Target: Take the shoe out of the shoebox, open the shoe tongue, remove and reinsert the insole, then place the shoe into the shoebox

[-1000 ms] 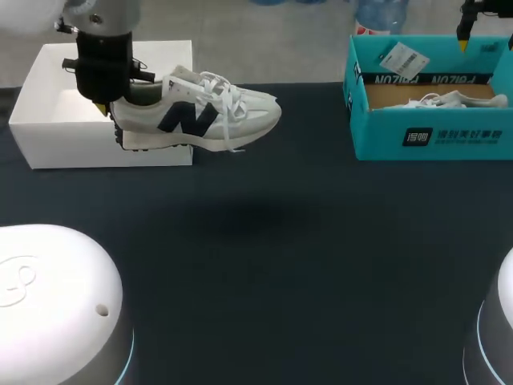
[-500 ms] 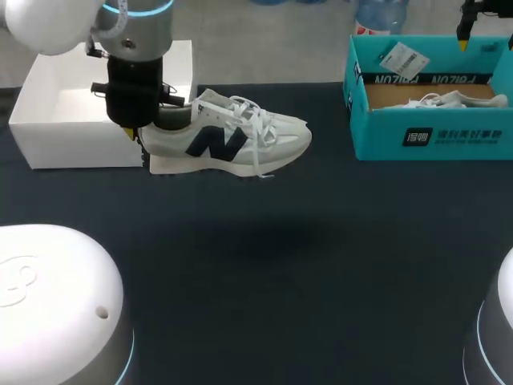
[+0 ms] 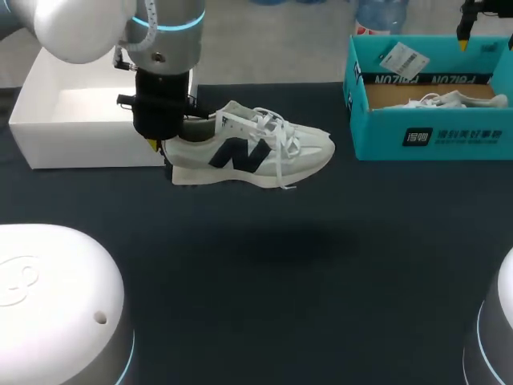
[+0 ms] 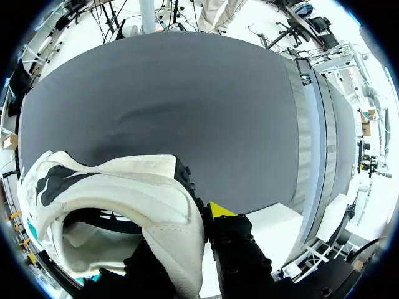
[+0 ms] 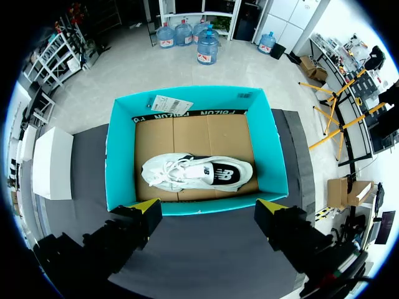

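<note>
- Shifted since earlier frames: left claw (image 3: 163, 140) and shoe (image 3: 256, 148) have gone rightward and a bit lower in the head view. They are off the white shoebox (image 3: 96, 146) and out over the open desk (image 3: 264, 281). Right arm hasn't budged.
- Left claw pinches the shoe's heel collar. Left wrist view shows one yellow tip outside the heel; the other finger seems to be inside the opening.
- Shoe is clear of the desk, w/ its shadow below it, just right of the white shoebox at centre-left of frame.
- Key relation: the long axis runs left-right across the frame. Heel is at the claw; toe points right toward the teal shoebox (image 3: 433, 138).
- Right claw (image 5: 209, 208) is spread and empty, at the upper right over the teal shoebox, which holds a second shoe (image 5: 196, 171). It's well apart from the held shoe.
- Judgement: next is prob. a set-down mid-desk, sole down. Only the left arm is close enough; the right must come across for the tongue.
</note>
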Controlling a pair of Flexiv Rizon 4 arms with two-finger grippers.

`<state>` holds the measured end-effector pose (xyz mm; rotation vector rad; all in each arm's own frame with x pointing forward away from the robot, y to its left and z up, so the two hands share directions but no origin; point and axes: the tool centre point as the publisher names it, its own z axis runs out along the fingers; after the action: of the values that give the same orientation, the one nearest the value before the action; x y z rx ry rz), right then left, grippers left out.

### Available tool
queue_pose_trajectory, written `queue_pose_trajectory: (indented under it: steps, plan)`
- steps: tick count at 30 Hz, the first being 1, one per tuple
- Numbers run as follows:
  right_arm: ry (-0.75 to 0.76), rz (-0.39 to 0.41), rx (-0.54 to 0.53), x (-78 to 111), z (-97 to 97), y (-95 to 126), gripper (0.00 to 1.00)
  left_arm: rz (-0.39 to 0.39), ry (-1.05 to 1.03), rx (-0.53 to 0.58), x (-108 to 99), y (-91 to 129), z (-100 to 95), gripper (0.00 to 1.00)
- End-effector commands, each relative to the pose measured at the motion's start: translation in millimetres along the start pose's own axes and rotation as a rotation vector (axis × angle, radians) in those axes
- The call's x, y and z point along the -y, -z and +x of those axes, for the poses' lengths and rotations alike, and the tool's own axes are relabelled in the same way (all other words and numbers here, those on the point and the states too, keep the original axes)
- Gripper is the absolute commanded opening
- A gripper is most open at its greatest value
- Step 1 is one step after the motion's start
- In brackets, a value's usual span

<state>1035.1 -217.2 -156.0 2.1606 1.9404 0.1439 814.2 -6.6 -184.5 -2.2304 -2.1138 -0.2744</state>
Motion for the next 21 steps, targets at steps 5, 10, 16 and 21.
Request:
queue_pose_trajectory:
  steps: [5,10,16,21]
  plan:
    - [0.0,-0.001,-0.001,0.6,-0.3,-0.3,1.0,-0.017,0.007,0.002,3.6,-5.0,-0.8,0.0]
    - [0.0,-0.001,-0.001,0.6,-0.3,-0.3,1.0,-0.038,0.012,-0.011,10.8,-19.5,-5.0,0.0]
    - [0.0,-0.001,-0.001,0.6,-0.3,-0.3,1.0,-0.034,0.005,-0.01,15.4,-44.9,-10.3,0.0]
    - [0.0,-0.001,-0.001,0.6,-0.3,-0.3,1.0,-0.033,-0.002,-0.011,20.4,-67.7,-15.4,0.0]
